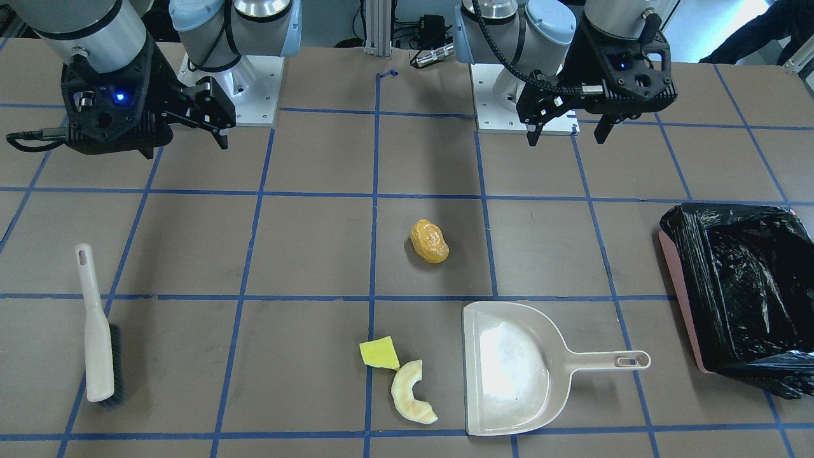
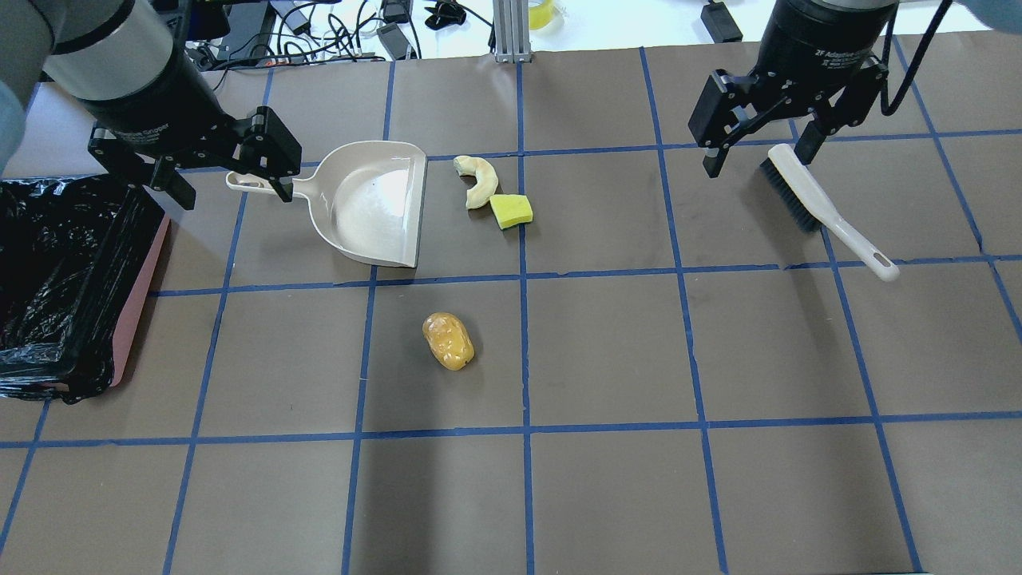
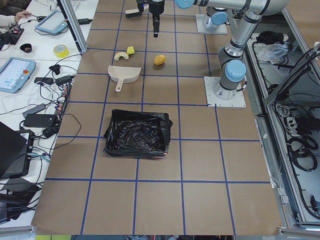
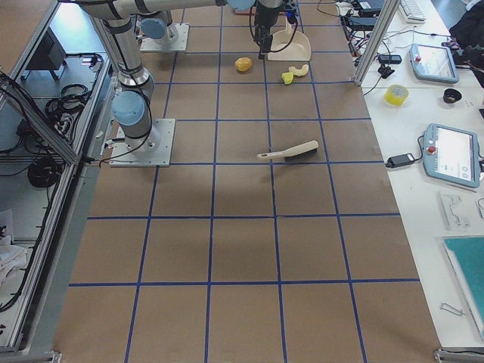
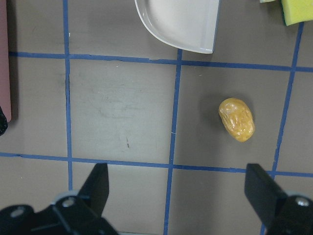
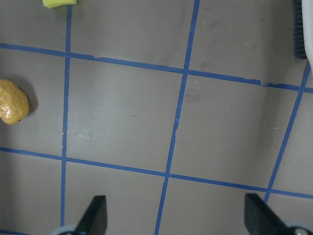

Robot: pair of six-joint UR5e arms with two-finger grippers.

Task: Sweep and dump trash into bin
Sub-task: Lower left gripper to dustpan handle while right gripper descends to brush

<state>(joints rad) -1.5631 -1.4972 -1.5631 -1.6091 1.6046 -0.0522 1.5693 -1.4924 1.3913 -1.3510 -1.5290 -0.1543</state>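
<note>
White-handled, dark-bristled brush [image 2: 822, 209] lies ahead of our right gripper [image 2: 758, 160], handle end pointing back toward the base. Both it and our left gripper [image 2: 233, 194] hang wide open, empty.

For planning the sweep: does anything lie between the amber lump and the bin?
Nothing visible: only taped table lies between the amber lump and the bin. The dustpan sits clear of that line.

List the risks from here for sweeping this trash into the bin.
The glossy amber wrinkled lump lies apart from the yellow wedge and pale crescent slice; rounded, it may roll away from the white-handled dark-bristled brush.
The left tool and right tool are open and empty; unless the beige plastic dustpan is held firmly, sweeping could shove it away.
</note>
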